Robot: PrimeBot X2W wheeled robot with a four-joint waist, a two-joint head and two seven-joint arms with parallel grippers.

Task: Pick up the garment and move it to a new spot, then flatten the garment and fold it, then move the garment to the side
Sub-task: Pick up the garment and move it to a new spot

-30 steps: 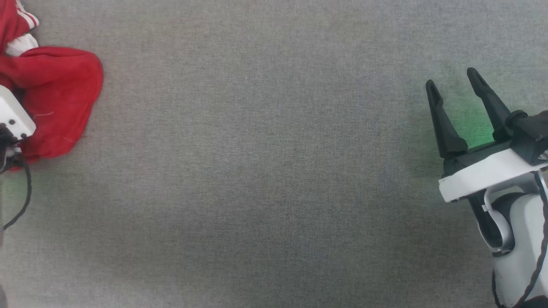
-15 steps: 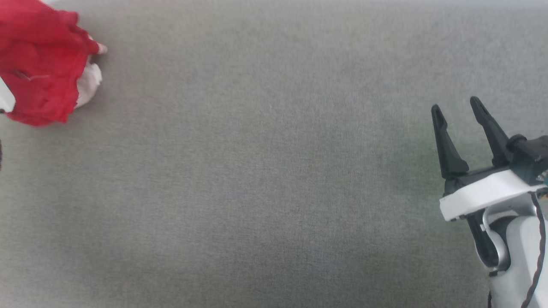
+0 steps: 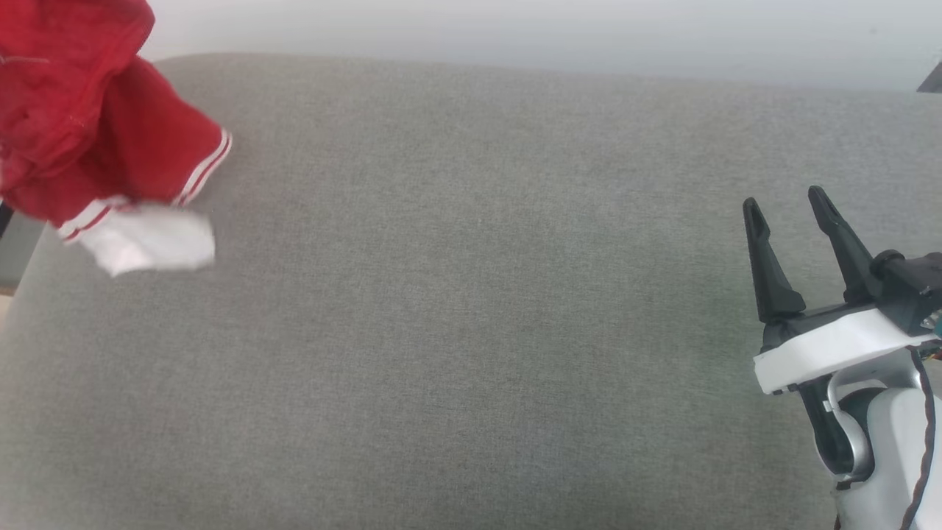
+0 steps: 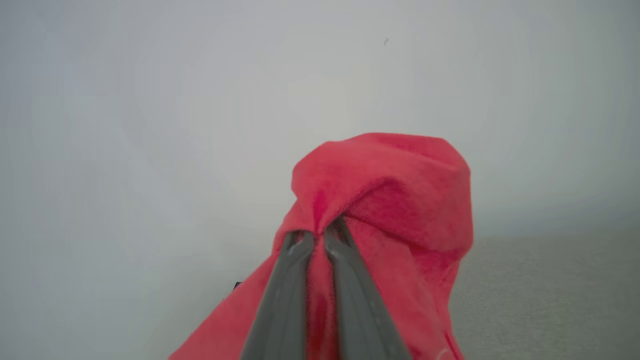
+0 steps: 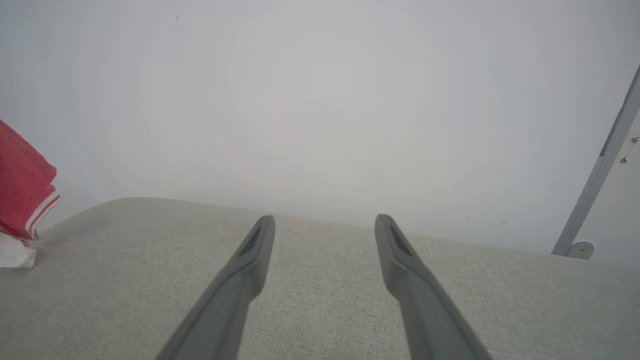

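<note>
The garment [image 3: 81, 140], bright red with a striped band and a white part, hangs bunched at the top left of the head view, lifted off the grey surface [image 3: 471, 331]. In the left wrist view my left gripper [image 4: 320, 235] is shut on a fold of the red garment [image 4: 395, 190], which drapes over and around the fingers. My right gripper [image 3: 786, 202] stands open at the lower right of the head view, above the grey surface, with nothing between its fingers [image 5: 245, 265]. The right wrist view catches the garment's edge [image 5: 25, 195] at far left.
The grey cushioned surface ends at a rounded far edge [image 3: 515, 70] with a pale wall behind it. A grey metal strut [image 5: 600, 165] leans at the right of the right wrist view.
The left gripper has closed on the garment and raised it off the surface, so it now hangs. The head camera has tilted up, bringing the far edge and wall into view. Right gripper stays open.
</note>
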